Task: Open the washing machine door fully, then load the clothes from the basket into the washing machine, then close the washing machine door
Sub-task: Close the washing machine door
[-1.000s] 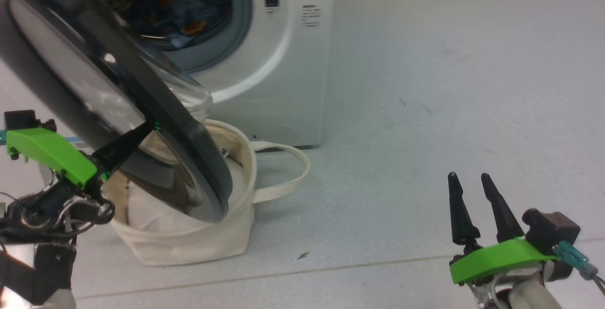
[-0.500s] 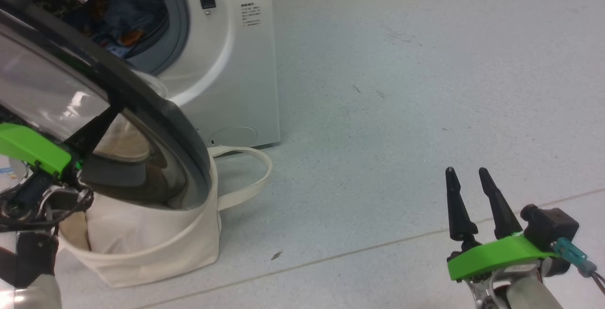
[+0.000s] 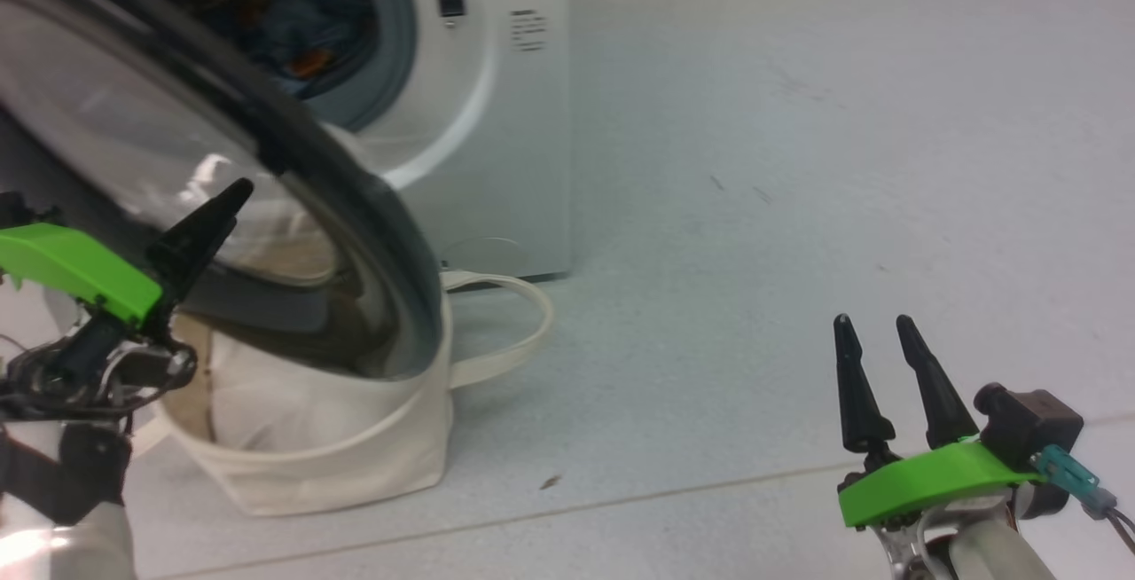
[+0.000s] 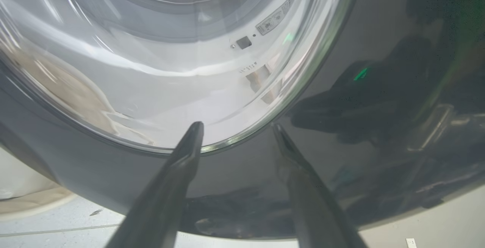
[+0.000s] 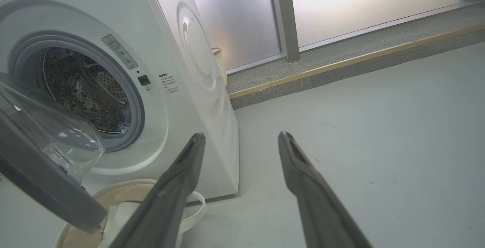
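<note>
so the washing machine door [image 3: 359,207] is swung out at an angle from the washing machine [image 3: 519,163], its black rim hanging right over the basket [image 3: 355,460] on the floor. the clothes [image 3: 297,35], blue with orange bits, are inside the drum. a plain white bundle [image 3: 284,403] sits in the basket. the left end effector [image 4: 237,126] has its fingers spread, nothing between them, tips right up at the door's outer face where glass meets rim; can't tell if they touch. the right end effector [image 3: 872,325] is spread wide too, holding nothing, well off to the side over bare floor.
</note>
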Tool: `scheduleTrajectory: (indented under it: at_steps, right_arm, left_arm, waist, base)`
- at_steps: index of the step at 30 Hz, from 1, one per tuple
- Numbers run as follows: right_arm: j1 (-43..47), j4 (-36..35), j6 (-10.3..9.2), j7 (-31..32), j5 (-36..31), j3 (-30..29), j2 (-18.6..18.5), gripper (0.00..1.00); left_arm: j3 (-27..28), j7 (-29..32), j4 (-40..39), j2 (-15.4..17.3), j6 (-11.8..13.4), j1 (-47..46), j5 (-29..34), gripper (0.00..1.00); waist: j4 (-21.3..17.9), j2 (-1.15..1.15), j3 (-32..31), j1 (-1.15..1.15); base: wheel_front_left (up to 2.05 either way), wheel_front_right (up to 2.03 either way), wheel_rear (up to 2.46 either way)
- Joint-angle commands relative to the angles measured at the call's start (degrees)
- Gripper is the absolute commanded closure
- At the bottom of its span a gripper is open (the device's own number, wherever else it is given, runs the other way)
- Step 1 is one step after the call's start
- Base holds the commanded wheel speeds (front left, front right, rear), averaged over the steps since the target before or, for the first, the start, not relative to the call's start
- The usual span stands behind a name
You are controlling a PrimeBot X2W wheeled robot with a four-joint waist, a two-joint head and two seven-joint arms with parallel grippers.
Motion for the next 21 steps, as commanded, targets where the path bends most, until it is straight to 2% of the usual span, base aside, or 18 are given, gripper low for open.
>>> scheduleTrajectory:
  at_steps: [1, 6, 10, 13, 14, 18, 21]
  right_arm:
    - [-2.35, -1.50, 0.01, -0.71, 0.14, 1.43, -0.90, 0.00]
    - [-2.31, -0.94, 0.01, -0.71, 0.18, 1.93, -1.35, 0.00]
    - [-2.38, -0.59, 0.01, -0.71, 0.12, 2.04, -1.68, 0.00]
    - [-2.48, -0.34, 0.01, -0.71, -0.37, 2.30, -1.96, 0.00]
    - [-2.48, -0.34, 0.01, -0.71, -0.37, 2.30, -1.96, 0.00]
    - [-2.35, -0.07, 0.01, -0.71, -0.44, 2.24, -2.08, 0.00]
    - [-1.96, 0.21, 0.01, -0.71, -0.20, 2.07, -2.39, 0.00]
  left_arm:
    - [1.06, -0.60, -2.11, 2.04, -0.58, -1.68, 0.78, 0.00]
    - [-0.90, -2.07, -4.01, 1.87, -1.34, 0.10, 2.67, 0.00]
    - [-2.83, -7.61, -5.81, 3.04, -1.83, 2.28, 6.94, 0.00]
    - [-5.02, -15.43, -6.81, 4.54, -1.99, 3.66, 12.73, 0.00]
    - [-5.02, -15.43, -6.81, 4.54, -1.99, 3.66, 12.73, 0.00]
    - [-11.41, -28.62, -8.35, 7.52, -2.06, 6.68, 22.80, 0.00]
    - [-14.45, -38.07, -7.09, 7.83, -2.07, 8.44, 27.23, 0.00]
  waist:
    - [2.44, 0.00, -0.78, 0.00]
    - [7.32, 0.00, -1.73, 0.00]
    - [11.24, 0.00, -2.02, 0.00]
    - [13.95, 0.00, -2.20, 0.00]
    - [13.95, 0.00, -2.20, 0.00]
    - [16.94, 0.00, -2.92, 0.00]
    - [18.95, 0.00, -3.73, 0.00]
  base:
    - [0.00, 0.00, 0.00]
    - [0.00, 0.00, 0.00]
    - [0.00, 0.00, 0.00]
    - [0.00, 0.00, 0.00]
    - [0.00, 0.00, 0.00]
    - [0.00, 0.00, 0.00]
    - [0.00, 0.00, 0.00]
